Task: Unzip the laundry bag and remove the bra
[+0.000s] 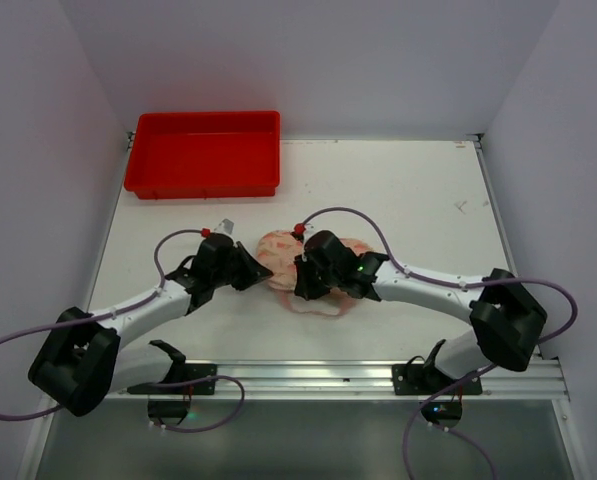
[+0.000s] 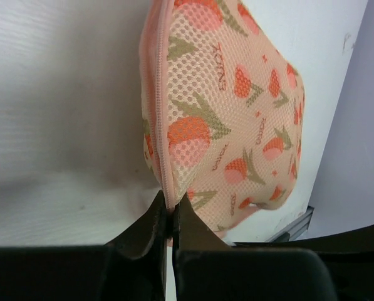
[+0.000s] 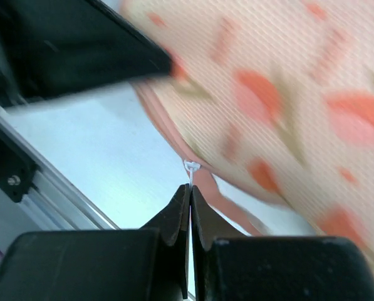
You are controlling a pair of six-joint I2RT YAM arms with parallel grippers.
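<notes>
Left fingers (image 2: 150,227) clamp the laundry bag (image 2: 237,125) seam edge as anchor; right fingers (image 3: 174,216), a short way along the same edge, pinch the zip pull (image 3: 190,167) for unzipping.

We see the laundry bag (image 3: 280,94) only blurred in the right wrist view, running off the top and right edges. From above, the right tool (image 1: 303,285) hides much of it. The white tab (image 3: 191,167) it pinches is too small to name.
</notes>
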